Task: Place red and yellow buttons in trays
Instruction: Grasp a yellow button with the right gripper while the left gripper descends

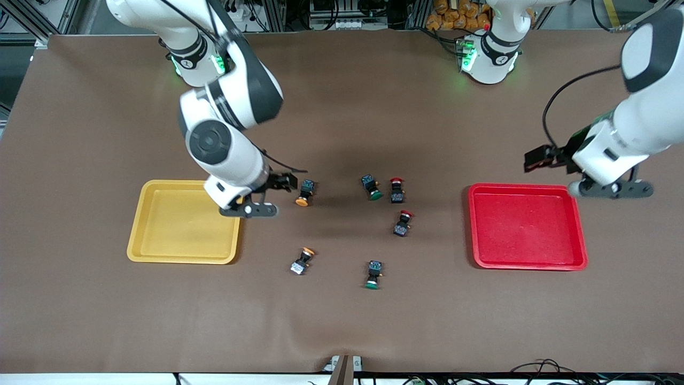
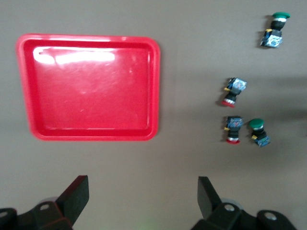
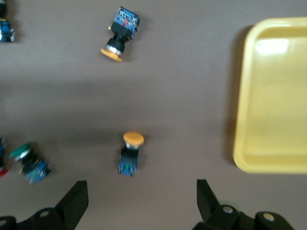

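The yellow tray (image 1: 181, 224) lies toward the right arm's end and the red tray (image 1: 526, 227) toward the left arm's end; both hold nothing. Two yellow-capped buttons (image 1: 304, 193) (image 1: 302, 260) and two red-capped buttons (image 1: 396, 190) (image 1: 403, 222) lie on the table between the trays. My right gripper (image 1: 248, 209) is open and empty above the yellow tray's corner, beside the farther yellow button (image 3: 130, 154). My left gripper (image 1: 612, 189) is open and empty above the table by the red tray's (image 2: 91, 86) corner.
Two green-capped buttons lie among the others: one (image 1: 371, 187) beside the farther red button, one (image 1: 373, 274) nearest the front camera. The brown table (image 1: 342, 331) stretches wide around the trays.
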`<state>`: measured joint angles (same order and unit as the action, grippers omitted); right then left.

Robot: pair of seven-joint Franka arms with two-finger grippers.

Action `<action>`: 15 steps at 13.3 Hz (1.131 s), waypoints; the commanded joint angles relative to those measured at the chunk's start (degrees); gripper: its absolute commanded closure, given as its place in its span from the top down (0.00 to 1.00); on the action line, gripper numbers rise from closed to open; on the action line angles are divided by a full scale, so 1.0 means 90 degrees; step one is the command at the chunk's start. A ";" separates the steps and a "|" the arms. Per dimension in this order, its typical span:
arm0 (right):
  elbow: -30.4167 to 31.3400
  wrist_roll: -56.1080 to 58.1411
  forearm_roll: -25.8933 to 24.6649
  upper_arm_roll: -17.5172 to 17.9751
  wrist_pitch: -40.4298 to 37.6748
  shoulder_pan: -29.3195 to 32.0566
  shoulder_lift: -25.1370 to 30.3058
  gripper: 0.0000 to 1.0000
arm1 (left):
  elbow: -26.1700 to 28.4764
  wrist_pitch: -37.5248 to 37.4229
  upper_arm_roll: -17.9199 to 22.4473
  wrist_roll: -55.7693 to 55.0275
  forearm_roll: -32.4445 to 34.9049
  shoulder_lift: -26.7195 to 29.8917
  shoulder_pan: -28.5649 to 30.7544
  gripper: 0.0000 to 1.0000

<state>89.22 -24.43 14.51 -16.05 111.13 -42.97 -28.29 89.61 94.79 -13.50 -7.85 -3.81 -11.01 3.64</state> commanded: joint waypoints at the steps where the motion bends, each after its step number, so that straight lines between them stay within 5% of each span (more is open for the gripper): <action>1: 0.0427 -0.0079 0.0106 -0.0034 0.0813 -0.0264 -0.0370 1.00 | -0.0093 0.0510 -0.0043 -0.0036 -0.0037 -0.0484 -0.0247 1.00; 6: 0.0467 -0.0079 0.0780 0.0025 0.1812 -0.0597 -0.1387 1.00 | -0.0093 0.1428 -0.0043 -0.0065 0.0003 -0.1441 -0.0852 1.00; 12: 0.0721 -0.0089 0.0799 0.0025 0.1793 -0.0636 -0.1388 1.00 | -0.0074 0.2640 -0.0023 -0.0551 0.0499 -0.2516 -0.1614 1.00; 13: 0.0750 -0.0089 0.0799 0.0025 0.1783 -0.0665 -0.1388 0.87 | -0.0074 0.2767 -0.0033 -0.0863 0.0830 -0.2672 -0.1761 1.00; 15: 0.0828 -0.0254 0.0799 0.0025 0.1754 -0.0724 -0.1368 0.39 | -0.0103 0.2963 -0.0043 -0.1178 0.1183 -0.2926 -0.1947 1.00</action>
<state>94.96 -25.19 20.22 -15.35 126.93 -48.25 -41.64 89.97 120.19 -13.95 -15.71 3.77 -35.33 -12.46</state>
